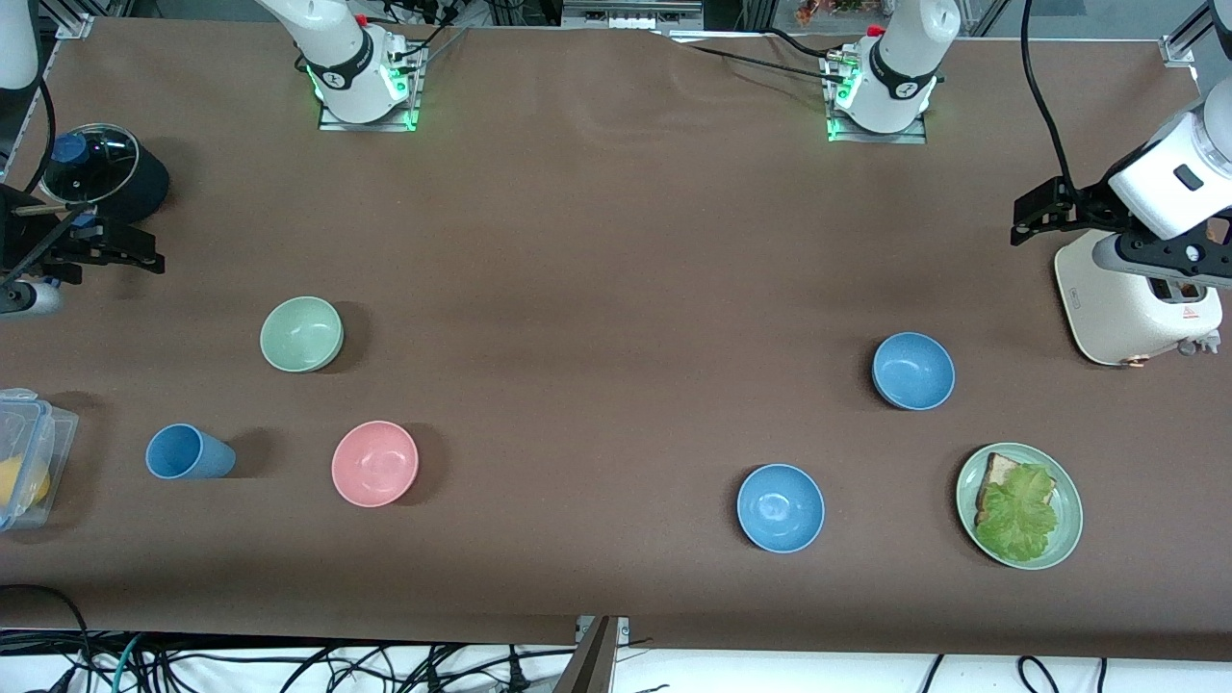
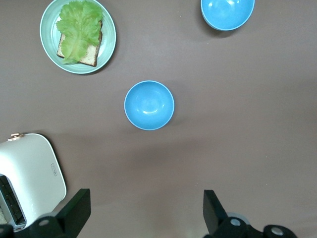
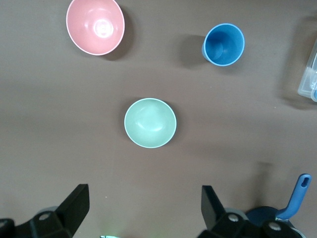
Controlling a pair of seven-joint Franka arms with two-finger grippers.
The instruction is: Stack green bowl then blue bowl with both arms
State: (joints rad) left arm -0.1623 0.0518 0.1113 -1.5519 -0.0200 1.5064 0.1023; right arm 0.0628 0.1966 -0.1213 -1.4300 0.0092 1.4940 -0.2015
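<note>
The green bowl (image 1: 301,333) stands upright toward the right arm's end of the table; it also shows in the right wrist view (image 3: 150,123). Two blue bowls stand toward the left arm's end: one (image 1: 913,371) (image 2: 149,105) nearer the toaster, the other (image 1: 781,507) (image 2: 227,12) nearer the front camera. My right gripper (image 1: 115,248) (image 3: 143,208) hangs open and empty high over the table beside the black pot. My left gripper (image 1: 1044,207) (image 2: 143,213) hangs open and empty high over the table beside the toaster.
A pink bowl (image 1: 374,463) and a blue cup (image 1: 188,452) stand nearer the camera than the green bowl. A green plate (image 1: 1068,534) holds bread and lettuce. A white toaster (image 1: 1126,313), a lidded black pot (image 1: 101,173) and a plastic box (image 1: 29,462) sit at the table ends.
</note>
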